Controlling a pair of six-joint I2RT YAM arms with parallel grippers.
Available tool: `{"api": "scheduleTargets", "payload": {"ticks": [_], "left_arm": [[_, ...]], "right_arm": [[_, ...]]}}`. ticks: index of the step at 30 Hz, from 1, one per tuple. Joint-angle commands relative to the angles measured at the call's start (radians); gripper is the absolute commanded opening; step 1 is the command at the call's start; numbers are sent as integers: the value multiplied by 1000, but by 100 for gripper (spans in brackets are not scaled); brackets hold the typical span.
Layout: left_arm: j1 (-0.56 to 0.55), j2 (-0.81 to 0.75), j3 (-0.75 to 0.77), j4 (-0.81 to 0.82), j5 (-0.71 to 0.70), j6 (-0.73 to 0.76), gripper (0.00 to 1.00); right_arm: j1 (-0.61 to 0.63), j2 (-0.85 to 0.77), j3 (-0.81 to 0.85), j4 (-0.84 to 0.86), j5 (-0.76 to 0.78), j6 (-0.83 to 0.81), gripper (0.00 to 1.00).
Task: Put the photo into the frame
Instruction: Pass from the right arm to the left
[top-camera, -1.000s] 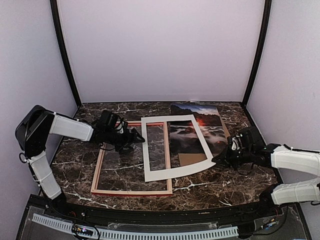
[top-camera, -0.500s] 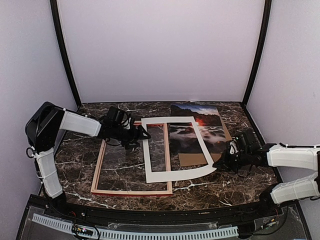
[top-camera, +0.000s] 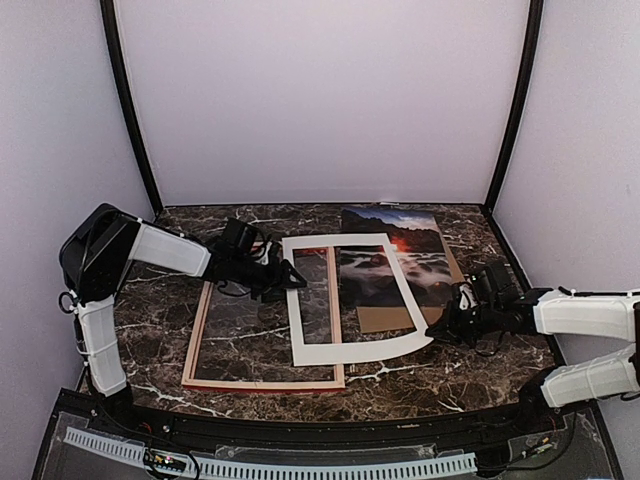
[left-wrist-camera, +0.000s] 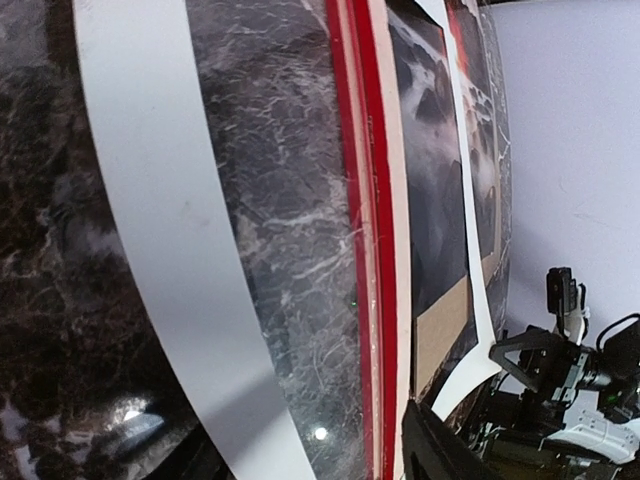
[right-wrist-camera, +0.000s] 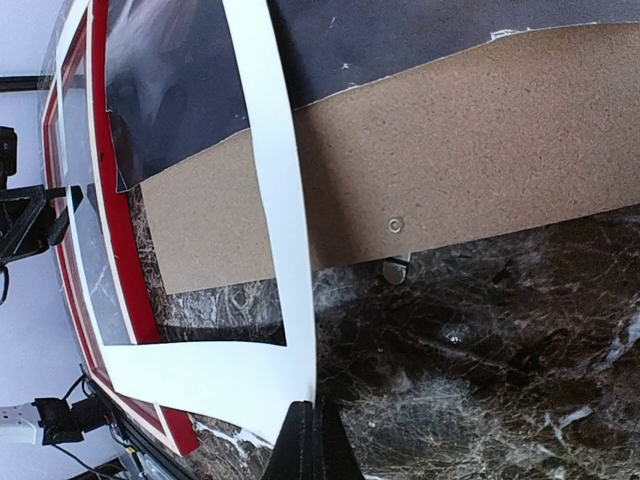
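white mat (top-camera: 350, 350) covers frame (top-camera: 262, 383) + photo (top-camera: 420, 250) — R gripper (top-camera: 436, 328) pinches its corner, L gripper (top-camera: 293, 278) state unclear.

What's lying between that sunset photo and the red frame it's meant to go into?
The white mat board lies across both, covering the photo's left part and the frame's right side. The right tool pinches its near corner.

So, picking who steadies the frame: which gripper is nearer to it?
Left. The left gripper is above the far end of the frame; the right gripper is off its right side, gripping the mat.
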Motion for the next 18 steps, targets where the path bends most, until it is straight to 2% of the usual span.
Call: {"api": "scheduleTargets", "payload": {"ticks": [1, 13, 18], "left_arm": [[-5, -4, 4, 70, 59, -24, 56], [-5, -16, -3, 136, 107, -39, 23], [-5, -27, 3, 123, 107, -15, 3]], "right_arm": [[11, -15, -17, 21, 16, 0, 0], [21, -20, -11, 35, 12, 9, 0], [23, -35, -4, 41, 3, 8, 0]]}}
